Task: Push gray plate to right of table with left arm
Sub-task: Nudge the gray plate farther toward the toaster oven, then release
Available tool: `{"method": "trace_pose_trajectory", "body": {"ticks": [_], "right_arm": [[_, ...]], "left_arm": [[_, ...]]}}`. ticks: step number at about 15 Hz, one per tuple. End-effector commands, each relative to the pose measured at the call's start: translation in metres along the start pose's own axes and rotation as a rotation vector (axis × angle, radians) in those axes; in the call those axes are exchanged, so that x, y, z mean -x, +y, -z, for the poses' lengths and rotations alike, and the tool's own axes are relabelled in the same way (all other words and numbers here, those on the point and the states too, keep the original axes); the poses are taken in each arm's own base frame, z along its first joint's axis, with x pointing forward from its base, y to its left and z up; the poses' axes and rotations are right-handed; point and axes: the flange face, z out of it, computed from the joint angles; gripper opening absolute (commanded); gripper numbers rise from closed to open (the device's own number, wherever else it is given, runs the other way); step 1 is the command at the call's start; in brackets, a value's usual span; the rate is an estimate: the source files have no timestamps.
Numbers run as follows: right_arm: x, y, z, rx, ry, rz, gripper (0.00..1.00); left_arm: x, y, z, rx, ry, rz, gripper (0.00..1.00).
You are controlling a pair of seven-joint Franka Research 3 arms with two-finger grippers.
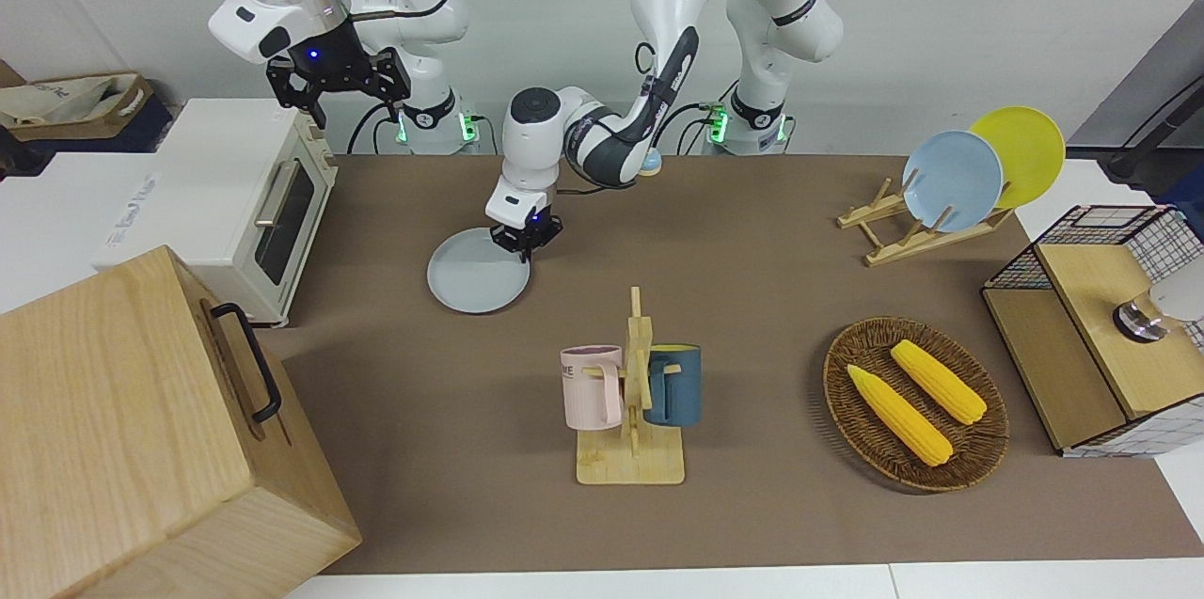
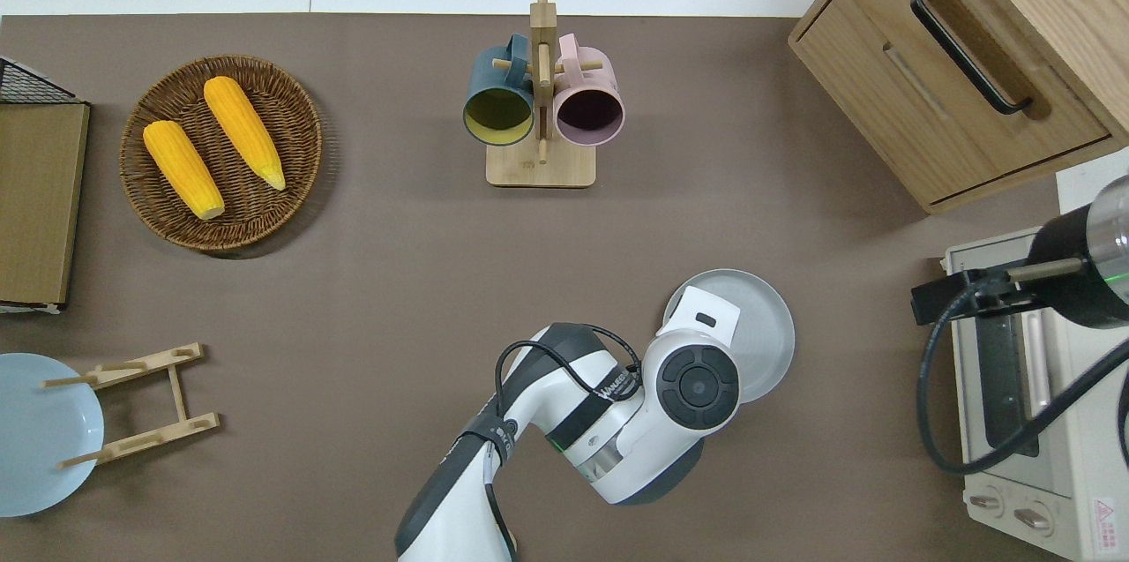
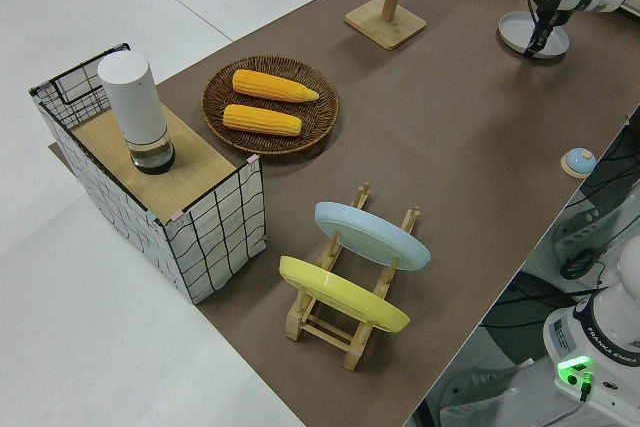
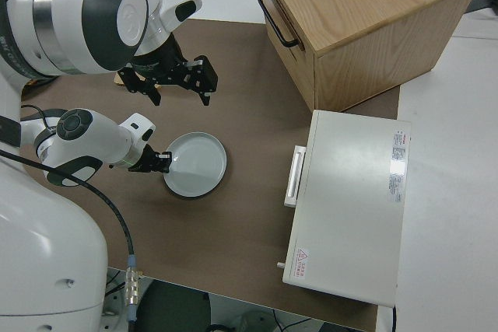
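Note:
The gray plate (image 1: 475,284) lies flat on the brown table (image 1: 752,232), between the mug rack and the toaster oven. It also shows in the overhead view (image 2: 763,333) and the right side view (image 4: 196,165). My left gripper (image 1: 525,244) is down at the plate's rim, on the part nearest the robots and toward the left arm's end, fingers shut and touching it. In the overhead view the left wrist (image 2: 697,381) hides the fingers and part of the plate. My right gripper (image 1: 340,91) is open and parked.
A white toaster oven (image 1: 235,195) and a wooden drawer cabinet (image 1: 141,430) stand at the right arm's end. A mug rack (image 1: 632,392) stands mid-table. A wicker basket with corn (image 1: 915,449), a plate rack (image 1: 917,232) and a wire shelf (image 1: 1091,326) are at the left arm's end.

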Motion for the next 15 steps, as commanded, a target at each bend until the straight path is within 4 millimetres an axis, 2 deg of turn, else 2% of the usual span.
{"method": "trace_pose_trajectory", "body": {"ticks": [1,3,4,5,6,8,15], "right_arm": [[0.0032,0.0006,0.0039,-0.004,-0.004,-0.015,0.983],[0.0032,0.0014,0.0039,-0.004,-0.004,-0.015,0.983],[0.0032,0.0006,0.0039,-0.004,-0.004,-0.013,0.983],[0.0032,0.0014,0.0039,-0.004,-0.004,-0.016,0.983],[0.0032,0.0014,0.0039,-0.004,-0.004,-0.015,0.983],[0.0032,0.0006,0.0039,-0.004,-0.004,-0.013,0.983],[0.0032,0.0006,0.0039,-0.004,-0.004,-0.015,0.983]], "left_arm": [[0.0012,0.0061,-0.0090,-0.023,0.000,0.009,0.00],[0.0012,0.0061,-0.0090,-0.023,0.000,0.009,0.00],[0.0013,0.0059,-0.0100,-0.024,-0.003,0.011,0.07],[0.0013,0.0059,-0.0100,-0.024,-0.003,0.011,0.26],[0.0013,0.0059,-0.0100,-0.024,-0.003,0.011,0.55],[0.0011,0.0062,-0.0095,-0.025,0.000,0.008,1.00],[0.0000,0.0094,-0.0027,-0.015,0.009,0.003,1.00]]}}
